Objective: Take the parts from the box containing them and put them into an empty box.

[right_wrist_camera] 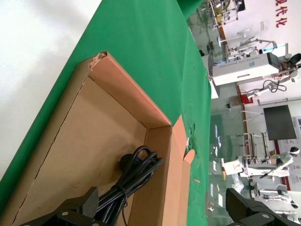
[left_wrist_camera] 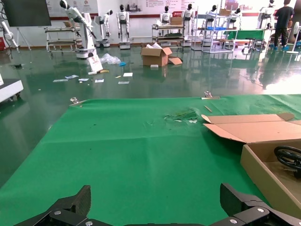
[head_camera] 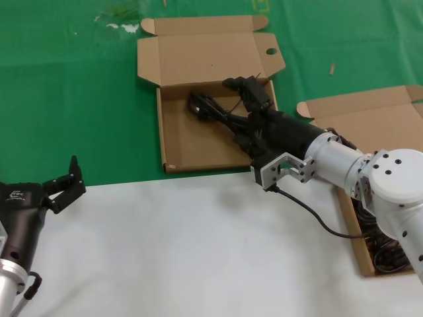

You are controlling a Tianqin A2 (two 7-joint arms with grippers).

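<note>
Two cardboard boxes sit open: the empty box now holding one cord bundle, and the box containing them. Two claws: left claw, right claw.

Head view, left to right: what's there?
Black left hand at the white surface's edge → open brown cardboard box with a punched hole → black right hand inside it → plain brown cardboard box.

Light: bright, even, overhead.
Shadows: soft, under right arm on white sheet.
Glare: window reflections on far glossy floor.
Focus: head view sharp; left fingers slightly soft.
</note>
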